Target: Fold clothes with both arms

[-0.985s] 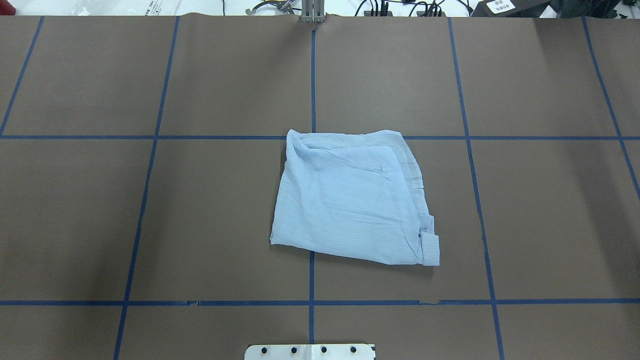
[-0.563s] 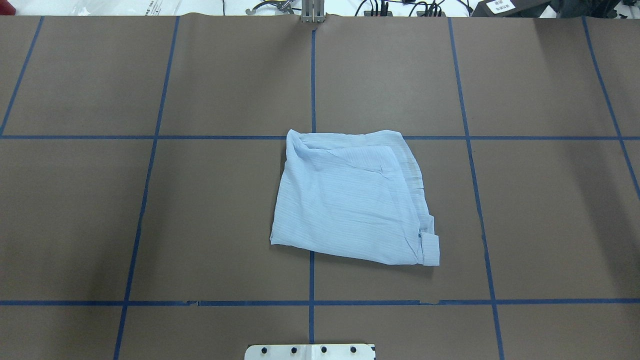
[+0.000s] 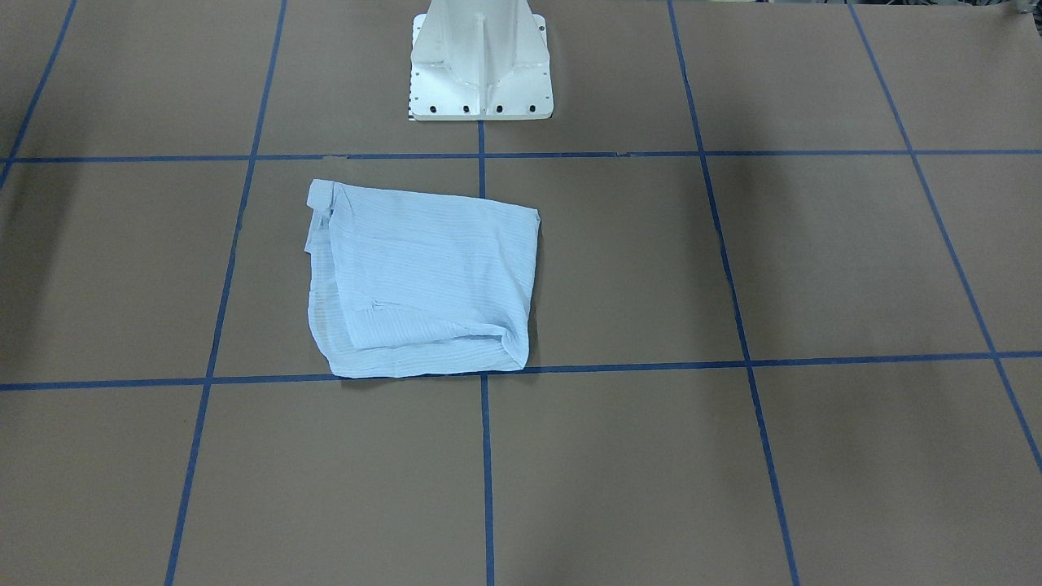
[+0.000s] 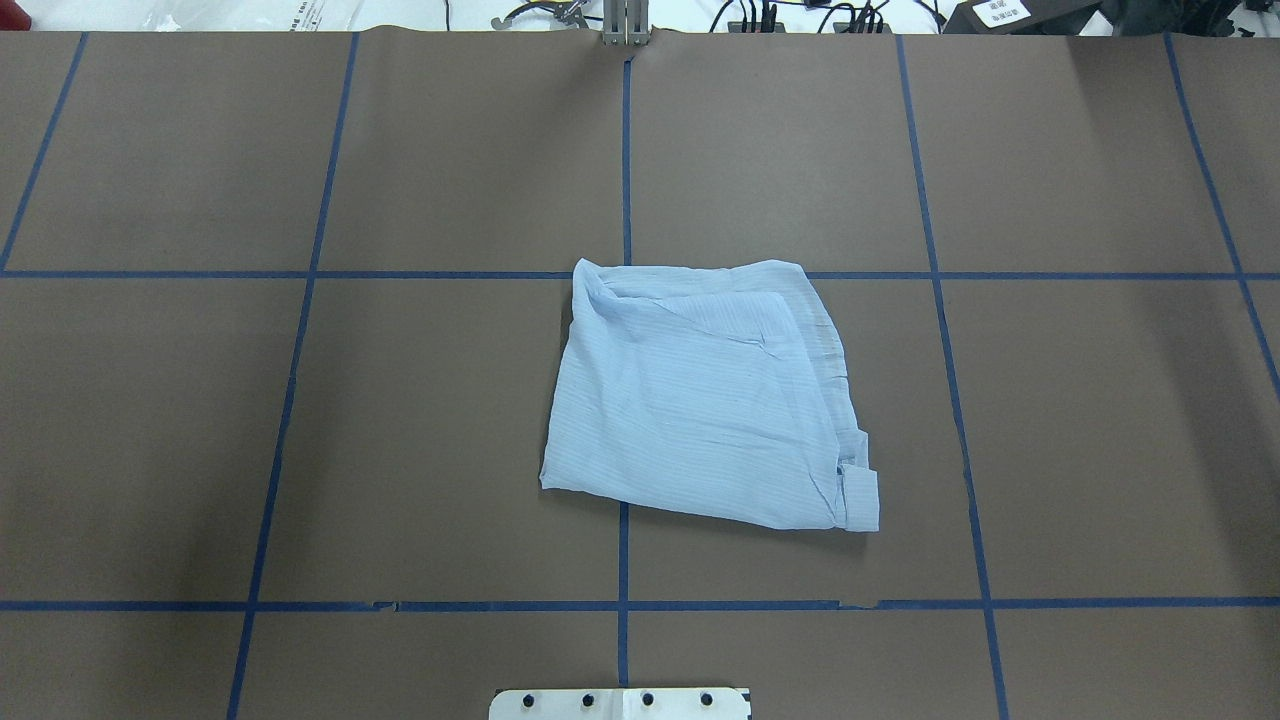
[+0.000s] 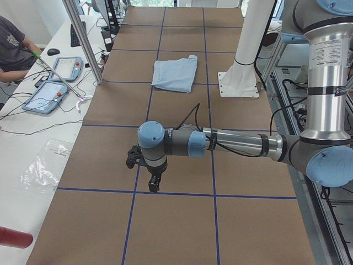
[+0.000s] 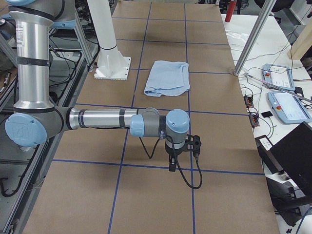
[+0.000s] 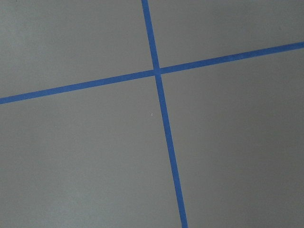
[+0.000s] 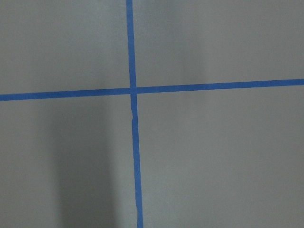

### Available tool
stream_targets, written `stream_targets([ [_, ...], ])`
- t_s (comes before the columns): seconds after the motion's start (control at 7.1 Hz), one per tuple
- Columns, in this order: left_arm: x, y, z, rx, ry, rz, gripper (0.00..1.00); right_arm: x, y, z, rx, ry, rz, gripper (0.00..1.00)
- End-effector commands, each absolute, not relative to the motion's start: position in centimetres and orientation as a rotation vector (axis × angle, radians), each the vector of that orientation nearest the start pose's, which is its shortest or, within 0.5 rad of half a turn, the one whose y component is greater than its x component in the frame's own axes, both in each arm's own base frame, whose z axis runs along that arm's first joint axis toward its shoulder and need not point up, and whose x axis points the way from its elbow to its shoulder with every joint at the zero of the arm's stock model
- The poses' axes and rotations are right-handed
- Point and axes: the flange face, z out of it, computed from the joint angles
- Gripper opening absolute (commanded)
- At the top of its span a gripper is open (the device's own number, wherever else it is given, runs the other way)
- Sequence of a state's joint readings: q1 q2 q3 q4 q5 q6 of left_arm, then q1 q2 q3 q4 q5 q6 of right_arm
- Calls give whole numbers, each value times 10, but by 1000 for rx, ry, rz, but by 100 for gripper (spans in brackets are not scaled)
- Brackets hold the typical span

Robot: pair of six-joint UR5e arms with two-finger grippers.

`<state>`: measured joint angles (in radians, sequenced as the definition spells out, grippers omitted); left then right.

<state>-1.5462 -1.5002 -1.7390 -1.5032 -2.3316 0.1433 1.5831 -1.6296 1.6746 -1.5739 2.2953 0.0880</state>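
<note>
The pale-blue striped shirt (image 4: 700, 400) lies folded into a rough square at the middle of the brown table, with a cuff at its near right corner. It also shows in the front view (image 3: 423, 281) and both side views (image 5: 175, 72) (image 6: 168, 77). Neither arm touches it. The left gripper (image 5: 154, 185) hangs over the table's left end, far from the shirt. The right gripper (image 6: 171, 165) hangs over the right end, equally far off. I cannot tell whether either gripper is open or shut. Both wrist views show only bare table with blue tape lines.
The white pedestal base (image 3: 480, 65) stands at the robot's side of the table, close to the shirt. Blue tape lines (image 4: 624, 150) grid the table. Control tablets (image 5: 52, 94) and cables lie on a side bench, with a seated person (image 5: 11, 47) beside them.
</note>
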Motion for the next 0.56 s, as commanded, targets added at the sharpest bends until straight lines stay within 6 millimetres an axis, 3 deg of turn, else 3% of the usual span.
stream_targets([
  [0.0,-53,-464,613,78,759,167,100,72,-472,637,29,-747,117,100],
  [0.42,-53,-464,611,81,760,167,100,66,-471,627,2,-820,122,100],
])
